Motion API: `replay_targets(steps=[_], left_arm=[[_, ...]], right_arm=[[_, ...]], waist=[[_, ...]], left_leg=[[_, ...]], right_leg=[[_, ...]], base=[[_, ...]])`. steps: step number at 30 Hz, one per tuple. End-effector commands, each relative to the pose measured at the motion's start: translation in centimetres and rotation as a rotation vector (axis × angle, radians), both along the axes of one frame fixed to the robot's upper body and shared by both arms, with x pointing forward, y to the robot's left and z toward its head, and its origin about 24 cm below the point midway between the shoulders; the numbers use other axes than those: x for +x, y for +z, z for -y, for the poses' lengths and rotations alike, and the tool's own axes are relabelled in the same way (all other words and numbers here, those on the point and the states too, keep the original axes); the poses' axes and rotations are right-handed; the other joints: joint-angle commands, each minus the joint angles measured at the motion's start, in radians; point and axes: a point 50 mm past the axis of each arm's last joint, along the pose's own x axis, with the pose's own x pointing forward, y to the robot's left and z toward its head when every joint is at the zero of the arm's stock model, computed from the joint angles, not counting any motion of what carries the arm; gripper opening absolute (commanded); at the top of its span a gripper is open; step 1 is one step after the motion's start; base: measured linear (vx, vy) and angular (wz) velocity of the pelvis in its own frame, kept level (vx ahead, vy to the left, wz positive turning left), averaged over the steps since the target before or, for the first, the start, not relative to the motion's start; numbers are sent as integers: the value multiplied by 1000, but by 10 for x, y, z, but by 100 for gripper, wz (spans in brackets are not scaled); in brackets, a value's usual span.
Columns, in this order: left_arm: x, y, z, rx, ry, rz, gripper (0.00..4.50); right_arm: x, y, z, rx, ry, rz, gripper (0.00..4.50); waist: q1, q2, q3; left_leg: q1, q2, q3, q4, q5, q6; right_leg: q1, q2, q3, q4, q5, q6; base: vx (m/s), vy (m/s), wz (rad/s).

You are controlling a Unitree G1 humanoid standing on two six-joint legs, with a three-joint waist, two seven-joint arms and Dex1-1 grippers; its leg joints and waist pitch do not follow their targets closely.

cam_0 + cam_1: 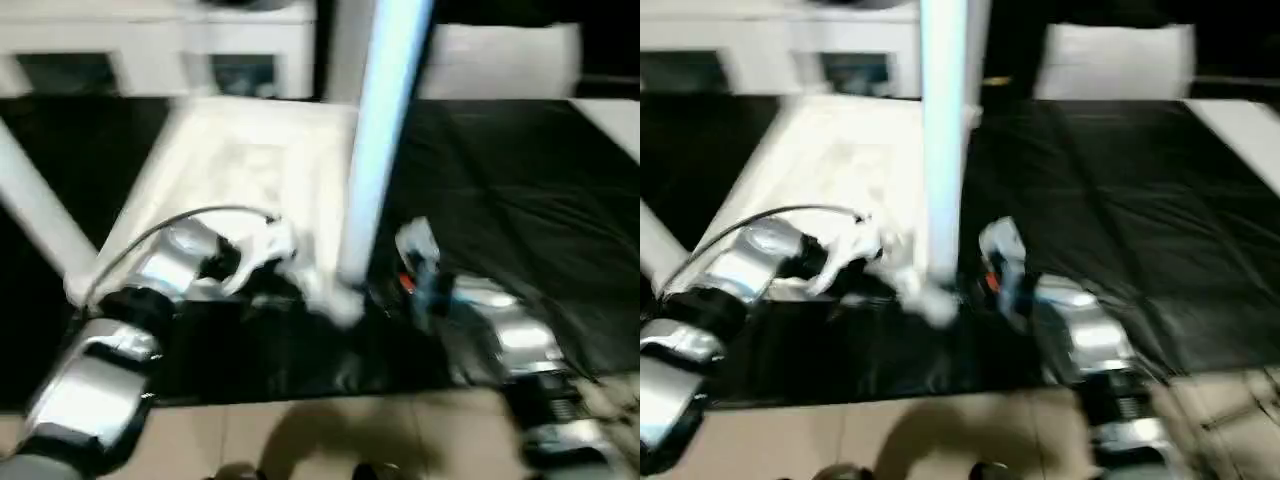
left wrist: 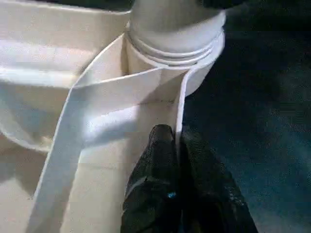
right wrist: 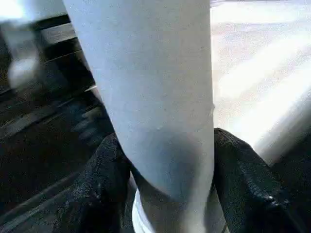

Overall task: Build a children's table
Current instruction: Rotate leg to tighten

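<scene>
**Both tools grip the upturned table at its near corner**

The right tool is clenched around a smooth, round, tapered white leg; its two black fingers press the leg from both sides. The leg stands upright in a ringed round corner socket. The left tool is clenched on a thin white rib beside this socket. The table top lies upside down, ribbed side up, on a black sheet. Another leg stands tilted at the left.
</scene>
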Motion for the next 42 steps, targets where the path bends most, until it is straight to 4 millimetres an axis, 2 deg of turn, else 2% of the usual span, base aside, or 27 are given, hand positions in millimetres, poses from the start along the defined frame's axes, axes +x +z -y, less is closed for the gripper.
replay_targets(steps=[1, 3, 4, 7, 9, 11, 12, 14, 16, 17, 19, 21, 23, 24, 25, 27, 31, 35, 37, 41, 42], left_arm=[[7, 17, 37, -138, 30, 55, 0], [13, 23, 56, -187, 152, 92, 0], [13, 23, 56, -187, 152, 92, 0], [16, 25, 62, -193, 205, 114, 0], [16, 26, 67, -192, 224, 123, 0], [15, 25, 68, -180, 218, 131, 0], [14, 25, 68, -165, 208, 137, 0], [13, 24, 65, -142, 188, 143, 0], [12, 23, 60, -133, 169, 140, 0], [11, 22, 57, -125, 162, 135, 0], [10, 21, 55, -118, 142, 138, 0], [2, 16, 40, -86, 11, 143, 0], [1, 15, 36, -79, 6, 132, 0], [1, 14, 34, -77, 8, 125, 0], [0, 14, 31, -82, -6, 122, 0], [-2, 14, 26, -87, -41, 113, 0], [-9, 11, 15, -76, -147, 72, 0], [-16, 10, 7, -65, -260, 31, 0], [-20, 10, 2, -48, -331, -1, 0], [-25, 8, -5, 5, -411, -36, 0], [-26, 7, -7, 15, -427, -49, 0]], right_arm=[[-7, -16, -38, -9, 23, -108, 207], [2, -16, -58, -26, -160, -150, 206], [2, -16, -58, -26, -160, -150, 206], [5, -14, -69, -23, -246, -166, 206], [5, -8, -81, 7, -271, -152, 206], [5, -5, -84, 12, -278, -129, 206], [5, -5, -84, 14, -283, -123, 261], [6, -5, -79, 20, -304, -122, 275], [7, -5, -73, 25, -304, -114, 282], [7, -4, -67, 21, -302, -103, 311], [7, -5, -62, 19, -306, -103, 321], [8, -1, -37, 9, -266, -47, 334], [9, -1, -30, -3, -252, -33, 359], [9, 0, -27, -9, -247, -28, 363], [8, 1, -20, -28, -216, -4, 368], [5, 4, -10, -60, -123, 39, 402], [-4, 9, 6, -117, 110, 96, 424], [-9, 14, 13, -120, 254, 99, 424], [-11, 17, 15, -121, 345, 109, 424], [-10, 23, 18, -89, 444, 100, 424], [-10, 24, 18, -86, 471, 91, 407]], waist=[[2, 1, -50], [-13, 4, -50], [-19, 3, -52], [-23, 6, -52], [-24, 4, -55], [-23, 5, -57], [-23, 6, -58], [-22, 3, -58], [-18, 5, -61], [-19, 4, -62], [-18, 5, -63], [-17, 4, -67], [-18, 7, -72], [-16, 6, -78], [-14, 5, -77], [-8, 5, -75], [5, 3, -75], [18, 2, -73], [29, 6, -73], [38, 4, -75], [40, 3, -73]], left_leg=[[-9, 29, -25, -80, -257, 9], [-2, 28, -21, -77, -262, 20], [-2, 27, -20, -77, -254, 20], [-1, 25, -17, -76, -250, 35], [-2, 28, -15, -77, -231, 43], [-4, 28, -14, -78, -212, 49], [-2, 29, -12, -76, -204, 53], [-6, 28, -11, -76, -185, 61], [-8, 28, -10, -75, -154, 67], [-10, 27, -10, -75, -146, 69], [-11, 30, -9, -75, -133, 71], [-13, 32, -12, -74, -125, 77], [-13, 35, -8, -69, -93, 91], [-15, 34, -8, -64, -53, 99], [-18, 33, -6, -61, -28, 115], [-18, 33, -4, -60, -45, 125], [-15, 39, -5, -60, -83, 125], [-14, 43, -1, -58, -97, 119], [-11, 46, -1, -58, -103, 114], [-9, 46, -2, -58, -107, 107], [-10, 47, -1, -58, -107, 107]], right_leg=[[52, -96, 37, -103, -651, -49], [39, -90, 40, -103, -592, -78], [39, -88, 42, -99, -565, -93], [39, -86, 45, -99, -532, -100], [40, -83, 49, -90, -450, -121], [44, -83, 52, -84, -398, -136], [44, -83, 54, -82, -373, -147], [49, -83, 56, -78, -345, -159], [54, -86, 56, -74, -317, -165], [55, -84, 56, -73, -306, -167], [56, -84, 56, -68, -271, -177], [62, -85, 56, -64, -245, -184], [60, -84, 59, -55, -163, -207], [63, -82, 58, -42, -83, -228], [60, -80, 57, -38, -27, -245], [61, -83, 57, -39, -29, -254], [62, -84, 55, -43, -87, -244], [57, -84, 54, -44, -117, -243], [55, -85, 54, -43, -132, -243], [54, -85, 53, -39, -135, -242], [53, -86, 53, -41, -137, -243]], base=[[0, 0, 0], [0, 0, 0], [0, 0, 0], [0, 0, 0], [0, 0, 0], [0, 0, 0], [0, 0, 0], [0, 0, 0], [0, 0, 0], [0, 0, 0], [0, 0, 0], [0, 0, 0], [0, 0, 0], [0, 0, 0], [0, 0, 0], [0, 0, 0], [0, 0, 0], [0, 0, 0], [0, 0, 0], [0, 0, 0], [0, 0, 0]])
